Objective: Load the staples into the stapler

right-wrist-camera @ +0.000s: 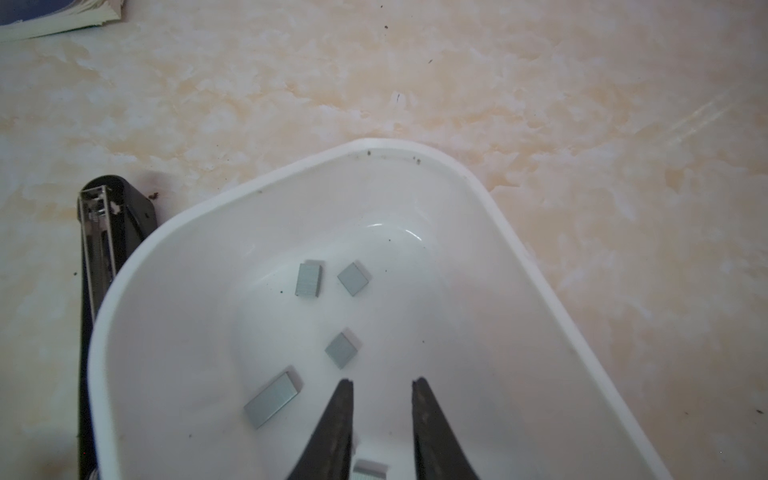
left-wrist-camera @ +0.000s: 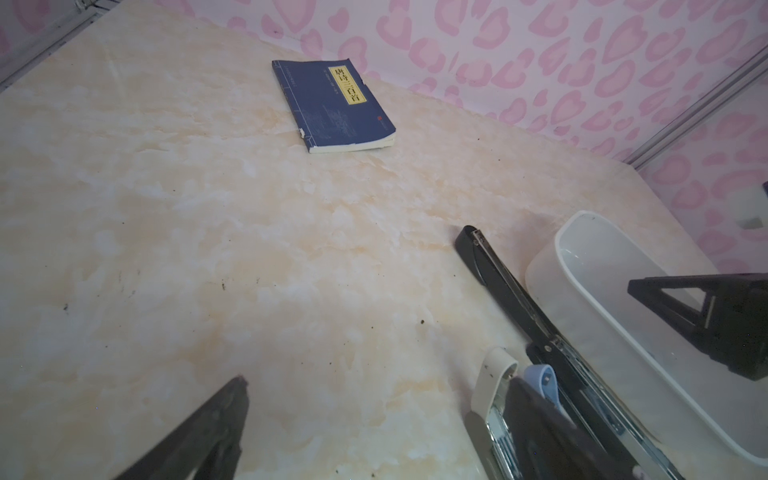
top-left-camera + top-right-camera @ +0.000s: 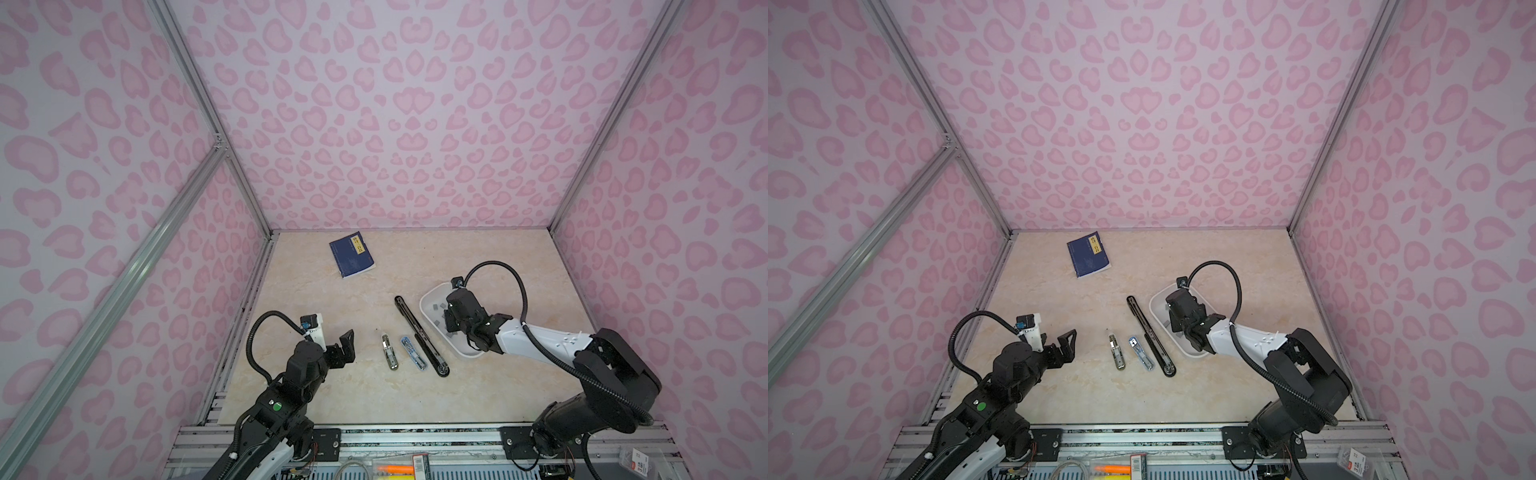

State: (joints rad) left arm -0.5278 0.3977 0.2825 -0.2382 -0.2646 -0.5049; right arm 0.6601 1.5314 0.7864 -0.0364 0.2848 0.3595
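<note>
1. The job looks like it is only starting. The staples [image 1: 309, 278] are little grey blocks lying in the white tray [image 1: 374, 143].
2. The black stapler [image 3: 419, 332] lies opened out flat on the worktop [image 3: 332, 395], just beside the tray. A small blue stapler [image 3: 413, 353] and a small beige stapler [image 3: 389, 352] lie next to it.
3. I think this is what is left: pick up one block, put it in a stapler, and shut it.
4. The right arm reaches down into the tray. The right fingers [image 1: 338, 419] are a little apart and pinch nothing. One block lies just by them.
5. The left arm hangs low over the worktop, off to the side of the staplers. The left fingers [image 2: 216, 428] are spread wide and hold nothing.
</note>
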